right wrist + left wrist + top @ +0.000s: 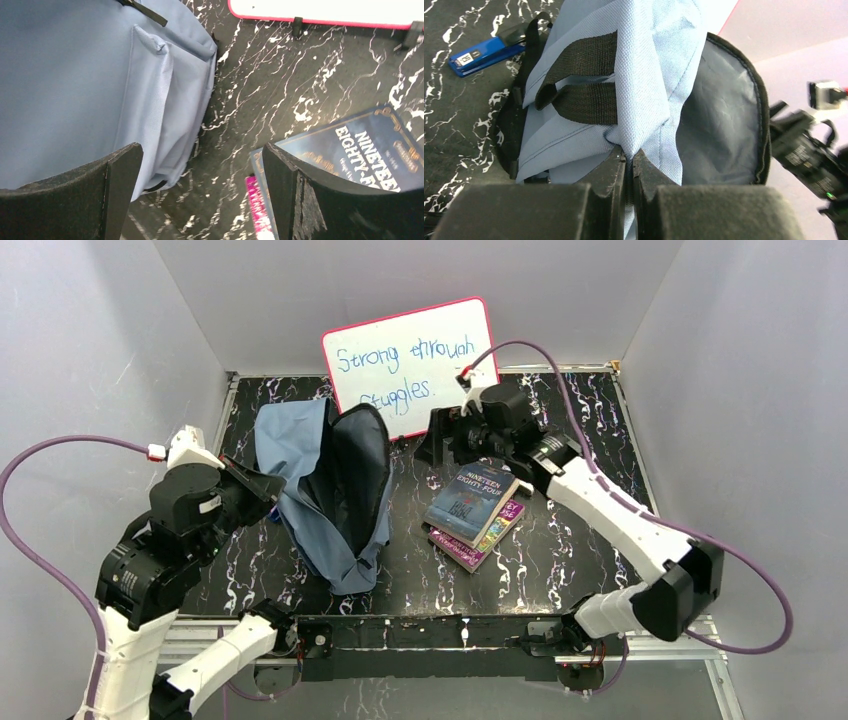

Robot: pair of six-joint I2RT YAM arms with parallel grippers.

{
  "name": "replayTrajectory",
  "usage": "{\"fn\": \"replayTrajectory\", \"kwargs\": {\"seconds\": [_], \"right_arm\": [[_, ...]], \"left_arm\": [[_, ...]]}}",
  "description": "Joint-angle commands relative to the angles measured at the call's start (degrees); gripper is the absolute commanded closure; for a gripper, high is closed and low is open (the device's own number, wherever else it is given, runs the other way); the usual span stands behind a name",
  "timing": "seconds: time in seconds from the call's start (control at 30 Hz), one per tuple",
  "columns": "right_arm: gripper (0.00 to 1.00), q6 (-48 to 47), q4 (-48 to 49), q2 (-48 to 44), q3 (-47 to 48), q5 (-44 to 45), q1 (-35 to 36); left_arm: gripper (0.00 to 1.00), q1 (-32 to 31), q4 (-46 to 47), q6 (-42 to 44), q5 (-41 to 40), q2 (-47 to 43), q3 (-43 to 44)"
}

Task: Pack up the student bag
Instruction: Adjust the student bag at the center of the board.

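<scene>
The left gripper [629, 162] has its fingers pressed together on a pinched fold of the student bag [644, 75], close to the zip edge of the mouth; the grey-blue fabric rises straight out from between the pads. Likely purpose: lifting this flap props the floppy main compartment open, and the dark-rimmed mouth does gape toward the right side, with only dark lining showing inside. The bag itself lies left of centre on the black marbled table [590, 440], its opening turned toward the books. The right gripper [200, 192] has its fingers spread wide and holds nothing; it hovers over bare table between the bag's side and the book corner, probably lining up for a pick. The Nineteen Eighty-Four paperback [350, 145] lies on top of a pink-spined book [257, 205], the stack near the bag but not touching it. A blue stapler [479, 56] lies on the table beside a bag strap, on the side away from the books. The pink-framed whiteboard [410, 365] stands at the back. Judgement: no book packed yet; if the pinch slips, the mouth will sag shut.
</scene>
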Motion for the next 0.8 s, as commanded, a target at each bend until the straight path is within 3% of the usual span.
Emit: {"fn": "replayTrajectory", "kwargs": {"seconds": [0.0,0.23,0.4,0.77], "right_arm": [[0.01,13.2,-4.3,-5.8,2.5,3.2,0.1],[0.01,28.2,5.4,-12.2,-0.7,-4.6,0.1],[0.01,36.2,14.0,-8.8,2.0,-14.8,0.8],[0.01,31.2,6.0,4.5,17.8,-7.7,10.8]], "left_arm": [[1.00,0.0,-3.2,-0.5,-5.2,1.0,-1.8],[1.00,-0.1,-3.3,-0.5,-6.0,0.4,-2.8],[1.00,0.0,-1.7,-0.5,-4.7,0.2,-4.5],[1.00,0.0,0.0,-0.3,-3.1,0.6,-5.6]]}}
